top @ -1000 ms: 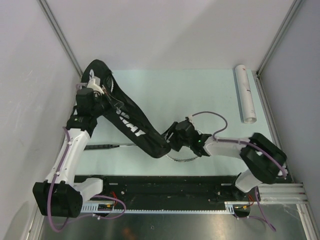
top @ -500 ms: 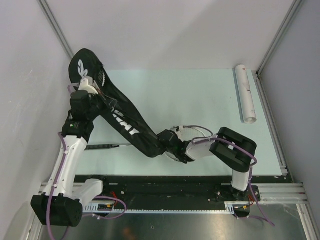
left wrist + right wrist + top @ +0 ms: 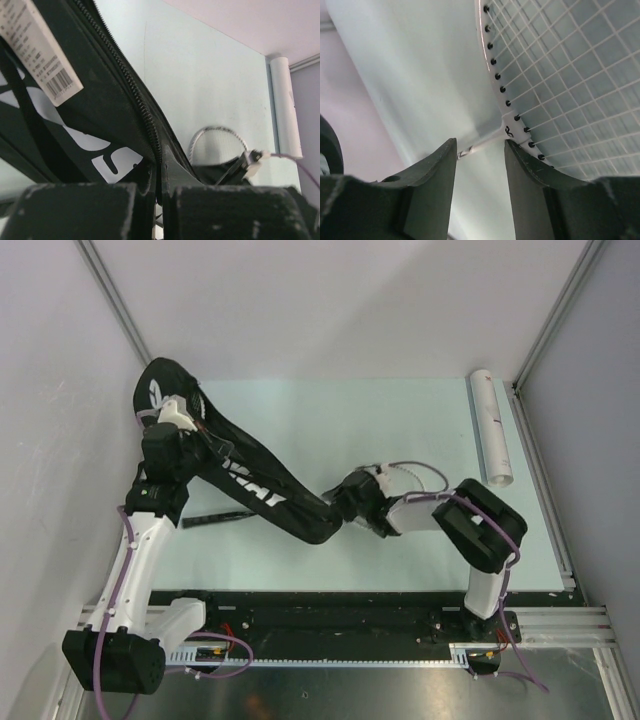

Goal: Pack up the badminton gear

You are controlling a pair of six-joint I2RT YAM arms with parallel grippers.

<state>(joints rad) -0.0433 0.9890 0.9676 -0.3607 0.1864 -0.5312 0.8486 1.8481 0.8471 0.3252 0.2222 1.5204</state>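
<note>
The long black racket bag (image 3: 262,490) hangs from the table's far left down to its middle. My left gripper (image 3: 178,430) is shut on the bag's zipper edge (image 3: 150,125) near the upper end. My right gripper (image 3: 350,504) is at the bag's lower end, open. In the right wrist view a silver-white racket head (image 3: 570,75) fills the upper right, and its throat and thin shaft run just past the fingertips of my right gripper (image 3: 480,146). The racket's black handle (image 3: 215,517) pokes out from under the bag. The racket head (image 3: 218,137) also shows beyond the bag in the left wrist view.
A white cylindrical tube (image 3: 492,427) lies along the table's far right edge and shows as the tube (image 3: 286,107) in the left wrist view. A white barcode tag (image 3: 37,47) hangs on the bag. Grey walls close in the left, back and right sides.
My right gripper has moved away from the near edge and its jaws have narrowed. The racket handle has tilted and shifted. My left gripper has carried the bag's upper end slightly left.
</note>
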